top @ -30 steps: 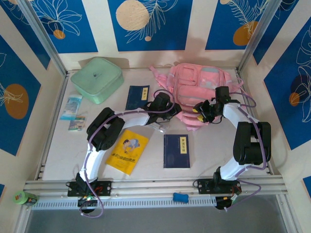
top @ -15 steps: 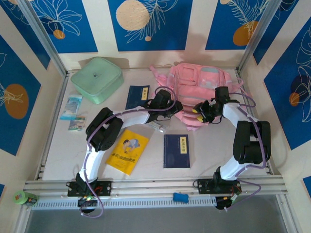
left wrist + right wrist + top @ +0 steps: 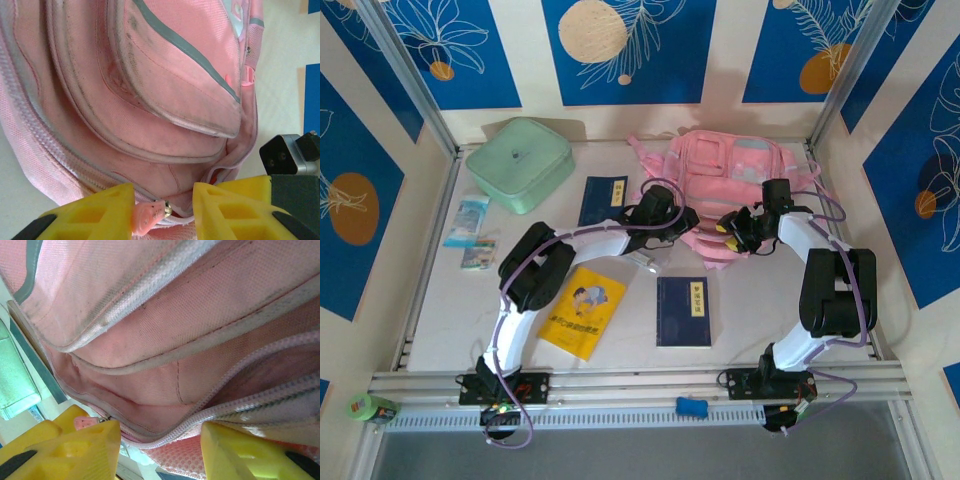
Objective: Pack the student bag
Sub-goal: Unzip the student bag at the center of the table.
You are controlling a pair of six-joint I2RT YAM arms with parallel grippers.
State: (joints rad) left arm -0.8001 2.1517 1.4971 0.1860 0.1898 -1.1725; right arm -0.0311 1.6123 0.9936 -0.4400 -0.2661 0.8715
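Though smudged (grey streaks), soft woven pink student bag (image 3: 150, 100)

student bag (image 3: 728, 165): pink, pale grey-blue panel, grey piping | zip case (image 3: 520, 163): mint green | far booklet (image 3: 603, 200), near booklet (image 3: 683, 311): navy | picture book (image 3: 582, 311): yellow, cartoon cover | tabletop (image 3: 760, 300): off-white | walls (image 3: 630, 50): blue panels, cream stripes, white leaf outlines, peach discs | left arm (image 3: 582, 240), right arm (image 3: 810, 235): white and black, purple cables | left gripper (image 3: 163, 202), right gripper (image 3: 160, 440): yellow
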